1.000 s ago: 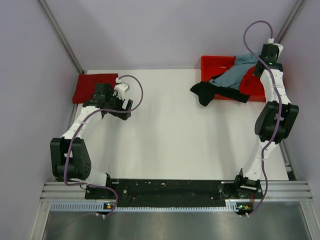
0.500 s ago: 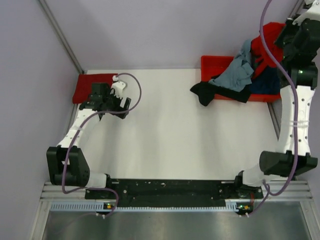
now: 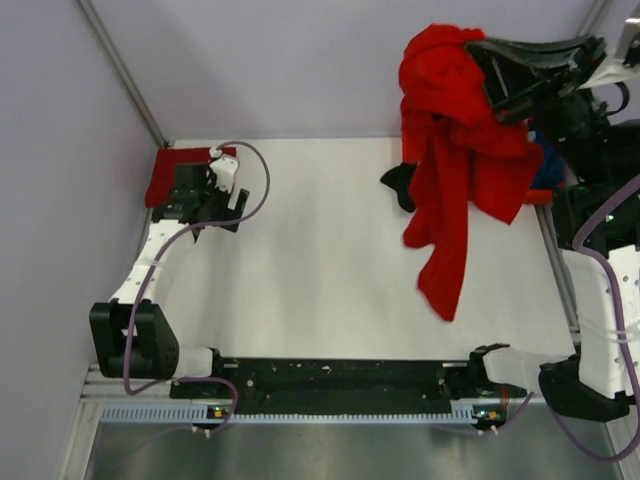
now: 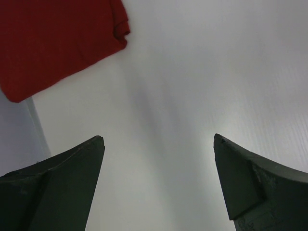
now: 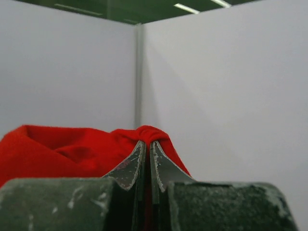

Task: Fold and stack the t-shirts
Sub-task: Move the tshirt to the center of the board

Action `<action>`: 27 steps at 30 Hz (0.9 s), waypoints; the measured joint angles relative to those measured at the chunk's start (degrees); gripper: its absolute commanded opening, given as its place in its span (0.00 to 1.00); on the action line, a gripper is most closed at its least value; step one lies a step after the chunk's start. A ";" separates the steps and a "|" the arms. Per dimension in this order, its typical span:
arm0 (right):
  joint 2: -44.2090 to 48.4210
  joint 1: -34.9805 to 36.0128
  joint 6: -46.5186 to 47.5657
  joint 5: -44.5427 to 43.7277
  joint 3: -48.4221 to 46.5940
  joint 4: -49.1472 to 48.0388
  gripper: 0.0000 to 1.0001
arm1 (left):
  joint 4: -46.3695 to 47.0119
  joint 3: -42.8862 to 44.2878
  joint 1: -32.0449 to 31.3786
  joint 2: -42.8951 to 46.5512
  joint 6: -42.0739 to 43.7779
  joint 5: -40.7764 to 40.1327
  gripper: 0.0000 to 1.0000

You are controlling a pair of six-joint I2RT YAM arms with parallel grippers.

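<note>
My right gripper (image 3: 478, 55) is raised high over the back right of the table and is shut on the bright red t-shirt (image 3: 455, 170), which hangs down long and crumpled. In the right wrist view the jaws (image 5: 148, 142) pinch a fold of this shirt (image 5: 62, 149). A darker red t-shirt (image 3: 163, 182) lies folded at the far left; it also shows in the left wrist view (image 4: 57, 38). My left gripper (image 3: 205, 200) hovers next to it, open and empty (image 4: 159, 139). A black t-shirt (image 3: 397, 186) and a dark blue one (image 3: 546, 165) peek out behind the hanging shirt.
The red-orange tray (image 3: 540, 196) at the back right is mostly hidden by the hanging shirt. Grey walls close in the table on the left, back and right. The white table top (image 3: 320, 270) lies between the arms.
My right arm has pulled the bright red shirt out of the pile and lifted it high, so it now hangs over the tray. My left gripper has shifted slightly toward the darker red shirt.
</note>
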State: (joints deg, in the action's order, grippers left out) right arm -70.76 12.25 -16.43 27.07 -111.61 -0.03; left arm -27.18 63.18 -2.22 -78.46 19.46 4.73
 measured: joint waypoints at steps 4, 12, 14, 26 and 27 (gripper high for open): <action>2.89 8.15 -5.16 3.61 11.76 -6.95 0.00 | 0.22 1.73 1.49 0.57 -0.02 -3.74 0.99; -7.80 12.00 -16.22 -0.22 41.16 -11.56 0.22 | 0.55 2.95 1.77 1.46 1.53 -6.86 0.98; -14.51 12.00 -15.52 -4.87 41.83 -5.35 0.50 | -0.20 3.19 1.77 1.42 2.25 -6.03 0.98; -26.80 13.29 -0.81 -27.61 31.71 20.44 0.63 | -12.44 4.13 1.09 -2.14 6.95 4.83 0.66; -26.58 14.05 -0.07 -27.69 31.74 20.41 0.63 | -14.40 4.09 0.85 -2.69 7.48 5.81 0.66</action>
State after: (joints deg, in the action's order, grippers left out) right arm -97.34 26.30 -16.49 -0.62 -79.88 20.38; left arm -41.58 67.26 -1.37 -81.14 26.94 10.55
